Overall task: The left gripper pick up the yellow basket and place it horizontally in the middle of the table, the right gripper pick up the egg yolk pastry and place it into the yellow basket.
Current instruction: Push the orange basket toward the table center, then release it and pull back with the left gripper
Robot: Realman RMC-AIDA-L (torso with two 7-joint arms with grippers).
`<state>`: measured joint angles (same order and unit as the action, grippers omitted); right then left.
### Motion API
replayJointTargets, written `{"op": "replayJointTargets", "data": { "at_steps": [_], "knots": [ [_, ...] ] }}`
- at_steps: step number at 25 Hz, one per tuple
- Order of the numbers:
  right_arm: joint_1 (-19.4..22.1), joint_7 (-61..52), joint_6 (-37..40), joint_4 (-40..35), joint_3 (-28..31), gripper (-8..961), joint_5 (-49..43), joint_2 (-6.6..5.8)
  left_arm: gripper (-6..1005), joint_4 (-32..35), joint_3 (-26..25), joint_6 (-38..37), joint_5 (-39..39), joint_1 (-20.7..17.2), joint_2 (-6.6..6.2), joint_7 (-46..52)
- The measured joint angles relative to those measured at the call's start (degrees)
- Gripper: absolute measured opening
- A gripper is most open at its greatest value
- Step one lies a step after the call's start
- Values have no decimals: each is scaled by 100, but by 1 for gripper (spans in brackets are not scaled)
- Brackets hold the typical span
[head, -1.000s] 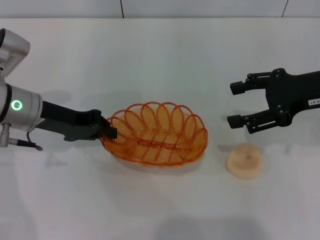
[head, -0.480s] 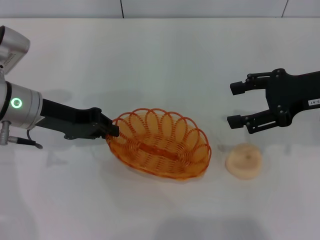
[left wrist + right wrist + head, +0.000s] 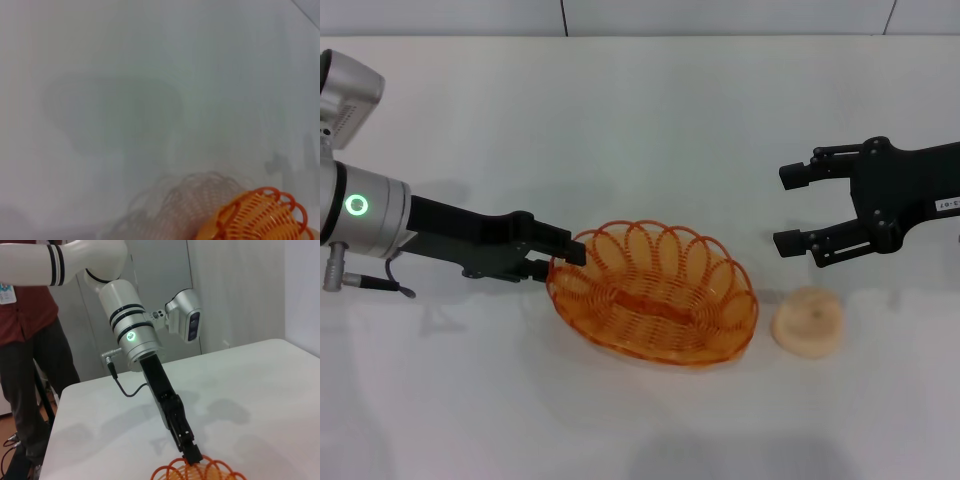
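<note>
The yellow basket (image 3: 655, 292) is an oval orange-yellow wire basket near the middle of the white table (image 3: 640, 120), lying slightly slanted. My left gripper (image 3: 565, 258) is opening at the basket's left rim. Part of the basket shows in the left wrist view (image 3: 260, 217) and in the right wrist view (image 3: 200, 472), where the left gripper (image 3: 192, 456) is at the rim. The egg yolk pastry (image 3: 807, 321) is a pale round puck just right of the basket. My right gripper (image 3: 795, 208) is open and empty, hovering just behind the pastry.
A person in a red shirt (image 3: 25, 315) stands beside the table at the left of the right wrist view. The table's back edge meets a wall (image 3: 640, 15).
My left gripper has moved right with the basket, which shifted right toward the pastry and turned a little. The right gripper and the pastry have not moved.
</note>
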<state>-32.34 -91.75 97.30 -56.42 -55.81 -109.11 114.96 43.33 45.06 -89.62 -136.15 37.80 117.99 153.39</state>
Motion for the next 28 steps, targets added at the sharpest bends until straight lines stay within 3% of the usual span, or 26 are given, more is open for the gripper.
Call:
{"op": "replayJointTargets", "data": {
  "at_steps": [5, 16, 22, 25, 28],
  "knots": [
    [14, 3, 0, 0, 0, 856, 4, 0, 564, 57, -34, -181, 363, -120, -28, -31],
    [154, 8, 60, -74, 0, 855, 212, -24, 575, 1144, -267, -360, 1892, -1012, -338, 53],
    [163, -3, 59, -78, 8, 856, 215, -36, 599, 1788, -812, -461, 2623, -1266, -397, -312],
    [173, -120, 65, -121, 9, 856, 215, -73, 620, 2115, -1163, -596, 3477, -1463, -404, -1131],
    [207, -293, 88, -262, 9, 855, 210, -89, 640, 2215, -1349, -619, 3854, -1569, -384, -1748]
  ]
}}
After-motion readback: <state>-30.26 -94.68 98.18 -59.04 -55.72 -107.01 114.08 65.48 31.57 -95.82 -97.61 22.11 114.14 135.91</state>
